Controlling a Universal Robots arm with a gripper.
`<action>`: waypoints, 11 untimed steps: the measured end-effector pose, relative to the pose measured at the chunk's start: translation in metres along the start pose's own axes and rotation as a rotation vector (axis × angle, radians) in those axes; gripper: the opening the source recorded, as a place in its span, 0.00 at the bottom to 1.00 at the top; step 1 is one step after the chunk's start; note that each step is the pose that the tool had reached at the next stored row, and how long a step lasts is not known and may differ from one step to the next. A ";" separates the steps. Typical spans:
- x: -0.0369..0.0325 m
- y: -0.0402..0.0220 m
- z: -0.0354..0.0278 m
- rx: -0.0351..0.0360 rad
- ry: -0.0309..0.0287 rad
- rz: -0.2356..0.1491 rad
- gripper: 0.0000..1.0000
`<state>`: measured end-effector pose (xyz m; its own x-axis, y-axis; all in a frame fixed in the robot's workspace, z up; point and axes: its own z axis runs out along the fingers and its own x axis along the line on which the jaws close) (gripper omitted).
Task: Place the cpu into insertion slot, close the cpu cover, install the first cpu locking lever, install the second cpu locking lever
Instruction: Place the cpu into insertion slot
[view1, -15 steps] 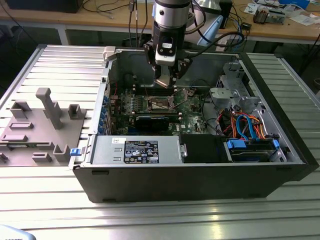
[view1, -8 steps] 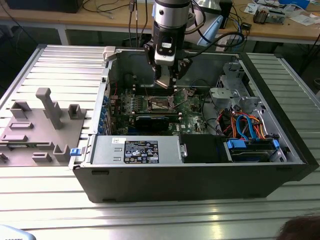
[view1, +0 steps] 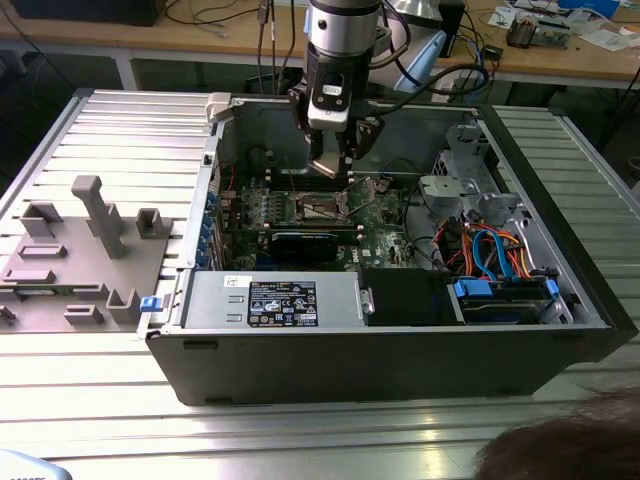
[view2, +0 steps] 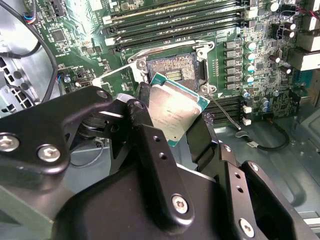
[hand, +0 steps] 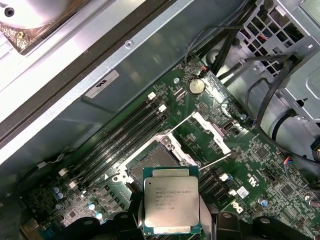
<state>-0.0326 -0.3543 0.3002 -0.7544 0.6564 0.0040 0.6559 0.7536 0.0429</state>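
Gripper (view1: 336, 163), jaws clamped on the cpu's (hand: 171, 205) edges, held it near and above the open insertion slot (hand: 151, 167). A tilted or offset descent could bend socket pins.

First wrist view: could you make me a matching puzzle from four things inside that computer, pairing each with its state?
Things:
1. the cpu
2. the insertion slot
3. the cpu cover
4. the coin battery

States:
A. swung open beside the slot
B. gripped by the hand
C. round and silvery, sitting on the green board
D. empty and uncovered

Pairs: 1-B, 2-D, 3-A, 4-C
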 end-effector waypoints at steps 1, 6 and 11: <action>0.0000 0.0000 0.0000 0.0002 -0.0002 0.001 0.54; 0.0000 0.0000 0.0001 0.0006 -0.0010 0.011 0.54; 0.0000 0.0000 0.0002 0.0012 -0.0020 0.019 0.54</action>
<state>-0.0326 -0.3543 0.3000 -0.7418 0.6706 0.0028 0.6701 0.7411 0.0416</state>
